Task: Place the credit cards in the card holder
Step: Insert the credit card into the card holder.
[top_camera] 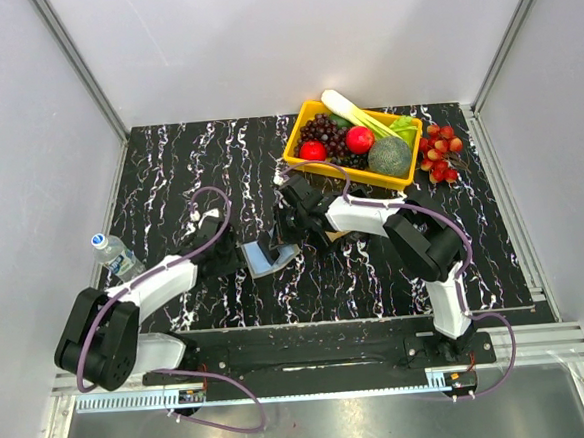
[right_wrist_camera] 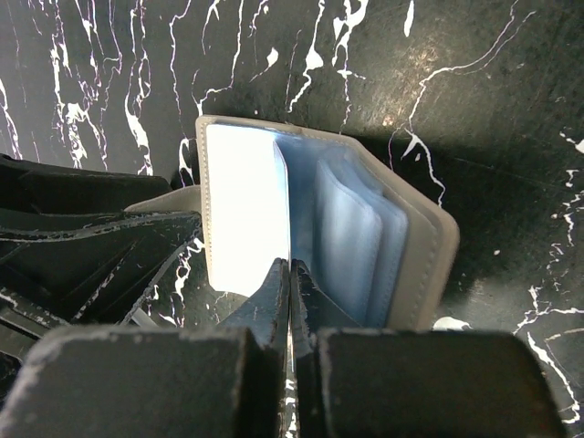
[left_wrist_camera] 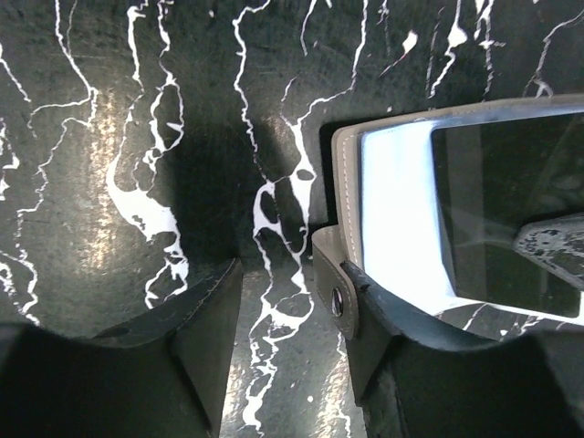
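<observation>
The card holder (top_camera: 271, 257) is a grey stitched case, and it lies open on the black marbled table with its clear blue plastic sleeves (right_wrist_camera: 351, 239) fanned up. My right gripper (right_wrist_camera: 289, 274) reaches in from the holder's far side and is shut on the edge of one thin black card. My left gripper (left_wrist_camera: 290, 315) stands open at the holder's left end. The grey snap tab (left_wrist_camera: 336, 297) rests against its right finger (left_wrist_camera: 401, 347), between the jaws. A tan sliver, perhaps one of the credit cards (top_camera: 339, 236), shows under the right arm.
A yellow basket (top_camera: 305, 113) of fruit and vegetables stands at the back, with a bunch of red fruit (top_camera: 441, 154) to its right. A small water bottle (top_camera: 117, 256) stands by the mat's left edge.
</observation>
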Robot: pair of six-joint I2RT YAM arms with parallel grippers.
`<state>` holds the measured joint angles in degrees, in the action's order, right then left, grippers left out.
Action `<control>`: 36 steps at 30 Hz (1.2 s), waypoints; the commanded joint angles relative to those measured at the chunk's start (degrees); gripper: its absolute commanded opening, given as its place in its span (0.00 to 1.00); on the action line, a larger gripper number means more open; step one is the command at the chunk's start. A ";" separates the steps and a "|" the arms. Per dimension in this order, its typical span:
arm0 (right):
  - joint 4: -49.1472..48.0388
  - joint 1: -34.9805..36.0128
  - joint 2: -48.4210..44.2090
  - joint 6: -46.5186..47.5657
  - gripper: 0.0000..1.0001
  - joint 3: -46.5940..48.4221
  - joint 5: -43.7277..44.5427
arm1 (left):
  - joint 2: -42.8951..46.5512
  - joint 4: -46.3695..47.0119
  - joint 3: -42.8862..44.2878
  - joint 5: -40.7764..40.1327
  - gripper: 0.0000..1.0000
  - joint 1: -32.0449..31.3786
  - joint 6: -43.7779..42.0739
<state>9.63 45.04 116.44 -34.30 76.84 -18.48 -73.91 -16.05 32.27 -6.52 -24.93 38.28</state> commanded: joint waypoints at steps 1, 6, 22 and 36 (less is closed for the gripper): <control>-0.58 0.40 0.89 -0.50 0.00 -0.55 2.13 | 1.83 8.93 -2.21 6.26 0.57 -0.38 6.01; 0.13 0.40 0.89 -0.24 0.00 -0.37 2.92 | 4.29 7.79 -3.09 6.26 0.65 -0.38 8.73; 1.36 0.40 1.33 -0.06 0.00 -0.20 4.24 | 10.88 9.11 -8.10 6.79 0.74 -0.38 14.19; 1.27 0.40 1.16 0.03 0.00 -0.29 4.15 | 4.13 13.41 -7.13 10.39 0.55 -0.56 15.42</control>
<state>9.37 45.06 116.46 -34.41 76.84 -16.40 -68.45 -5.67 24.51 1.69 -25.28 52.49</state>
